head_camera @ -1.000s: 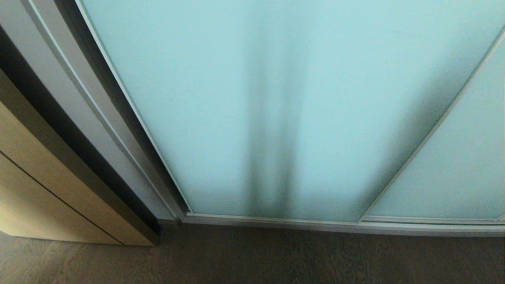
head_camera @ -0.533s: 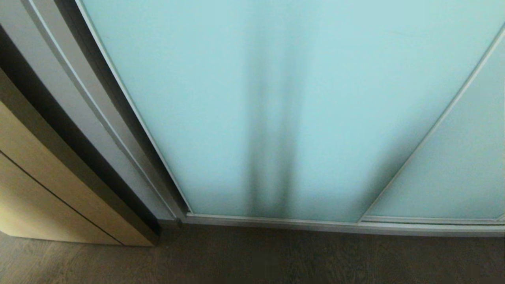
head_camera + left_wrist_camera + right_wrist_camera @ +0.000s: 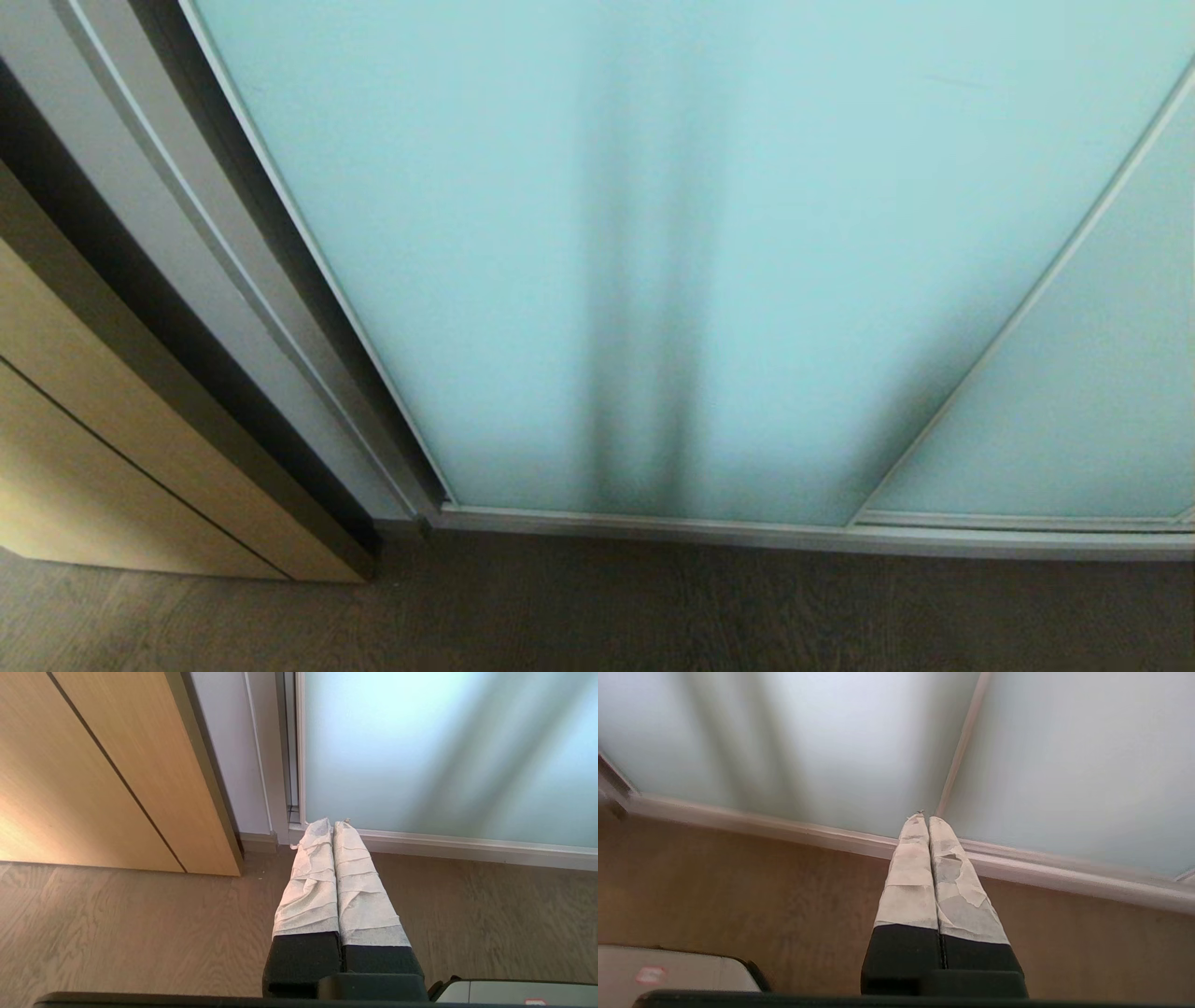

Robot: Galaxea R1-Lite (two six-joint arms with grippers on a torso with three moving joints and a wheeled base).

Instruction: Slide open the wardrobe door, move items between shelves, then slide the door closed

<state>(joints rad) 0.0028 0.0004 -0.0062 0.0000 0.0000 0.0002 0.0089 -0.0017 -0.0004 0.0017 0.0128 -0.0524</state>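
Note:
The sliding wardrobe door (image 3: pixel 747 233), frosted pale aqua glass in a thin silver frame, is closed and fills the head view. No gripper shows in that view. In the left wrist view my left gripper (image 3: pixel 332 822) is shut and empty, held low over the floor and pointing at the door's (image 3: pixel 444 756) bottom left corner. My right gripper (image 3: pixel 926 817) is also shut and empty. It points at the bottom rail where the door (image 3: pixel 808 742) meets a second glass panel (image 3: pixel 1087 765). The items and the shelves are hidden behind the glass.
A light wood cabinet front (image 3: pixel 93 448) stands left of the grey door jamb (image 3: pixel 187 233). Dark wood floor (image 3: pixel 653 607) runs along the silver bottom rail (image 3: pixel 747 534). The second glass panel (image 3: pixel 1074 401) overlaps at the right.
The shading on the glass beside the right-hand frame line has lightened a little. The door and the rest of the head view are the same.

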